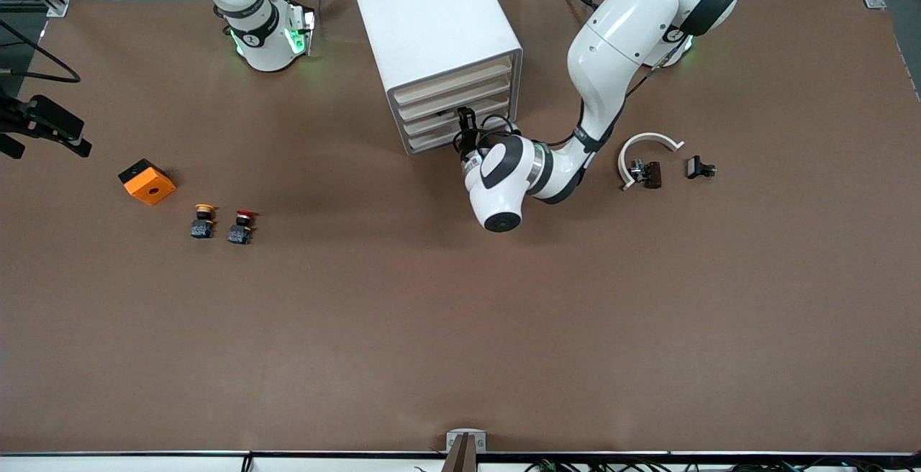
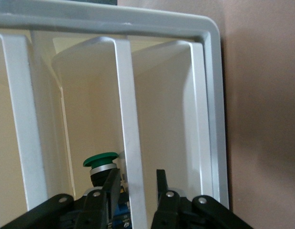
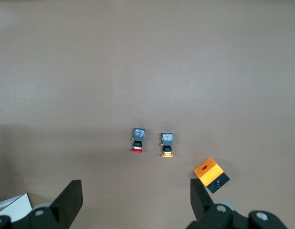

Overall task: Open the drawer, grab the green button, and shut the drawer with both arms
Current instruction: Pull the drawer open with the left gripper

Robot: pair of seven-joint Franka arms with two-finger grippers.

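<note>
The green-capped button [image 2: 100, 160] sits inside the cabinet [image 1: 432, 33], tucked just beside a drawer's [image 1: 452, 114] cream front strip. The left gripper [image 2: 135, 183] is right at that strip, one finger [image 2: 110, 183] on the button's side and the other on the far side of the strip, a narrow gap between them and nothing clamped that I can make out. Tight quarters in there, white walls close on both sides. All four drawer fronts look flush with the cabinet's edge. The right gripper [image 3: 135, 202] hangs high with fingers wide apart over bare tabletop [image 1: 460, 328], above the red-capped button [image 1: 242, 226], yellow-capped button [image 1: 203, 220] and orange block [image 1: 147, 181]. Plenty of open brown surface toward the front camera.
</note>
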